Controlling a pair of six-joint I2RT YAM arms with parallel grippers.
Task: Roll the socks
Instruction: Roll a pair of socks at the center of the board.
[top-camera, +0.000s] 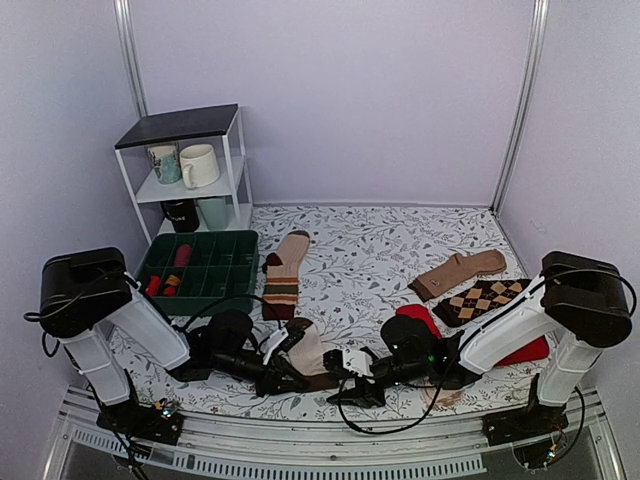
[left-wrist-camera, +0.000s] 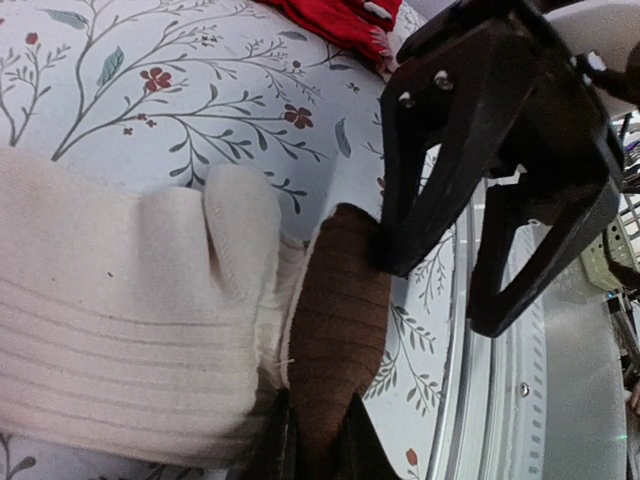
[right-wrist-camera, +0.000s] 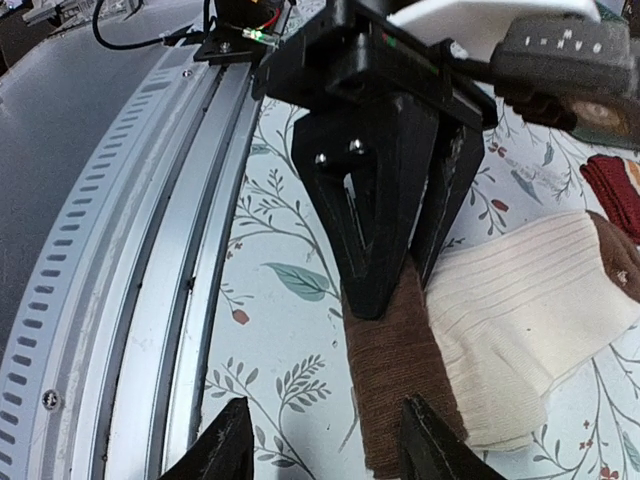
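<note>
Socks (top-camera: 305, 352) lying at near table (top-camera: 400, 250) edge. We are pinching brown cuff (left-wrist-camera: 335, 330) in left gripper (right-wrist-camera: 395, 290); right gripper (right-wrist-camera: 330, 440) gaping beside it. We are aiming for tight, even first turn.

Clamped left pincer (right-wrist-camera: 395, 290) (low); right pincer (right-wrist-camera: 325, 410) agape.

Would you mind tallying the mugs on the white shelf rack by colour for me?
Patterned white mug: 1
Cream mug: 1
Black mug: 1
Pale green mug: 1
Total: 4
</note>
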